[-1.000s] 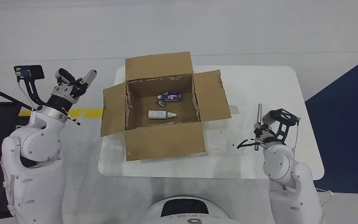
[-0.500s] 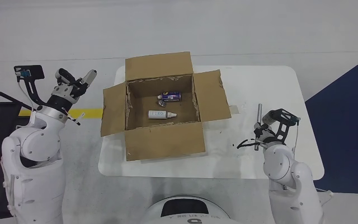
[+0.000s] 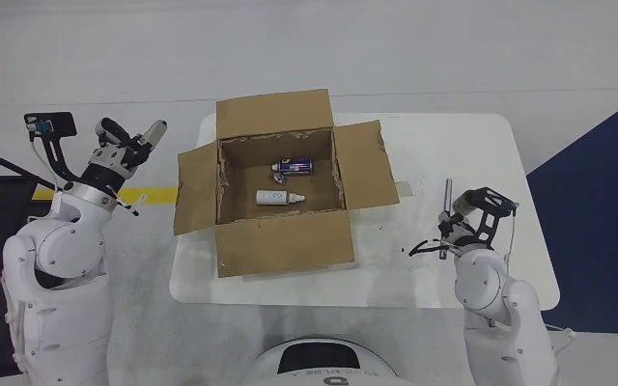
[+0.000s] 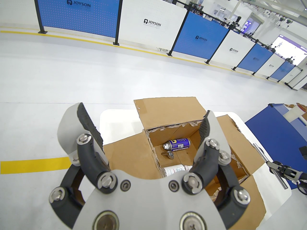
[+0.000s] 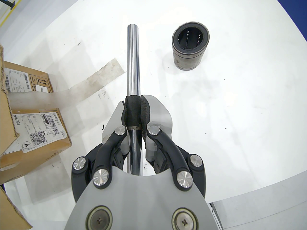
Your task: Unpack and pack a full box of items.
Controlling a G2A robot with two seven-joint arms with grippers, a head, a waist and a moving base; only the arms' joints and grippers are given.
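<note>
Right wrist view shows the right gripper [image 5: 135, 106] with its fingers pinched tight on a shiny steel rod [image 5: 133, 60] over the white bench [image 5: 239, 96], near a short metal sleeve [image 5: 190, 47] standing on end. The left gripper [image 4: 146, 122] hangs beside the bench, fingers spread wide, holding nothing. The open cardboard box [image 3: 280, 246] holds a blue spray can [image 3: 294, 165], a white bottle [image 3: 278, 197] and perhaps a small metal fitting [image 4: 169, 154].
</note>
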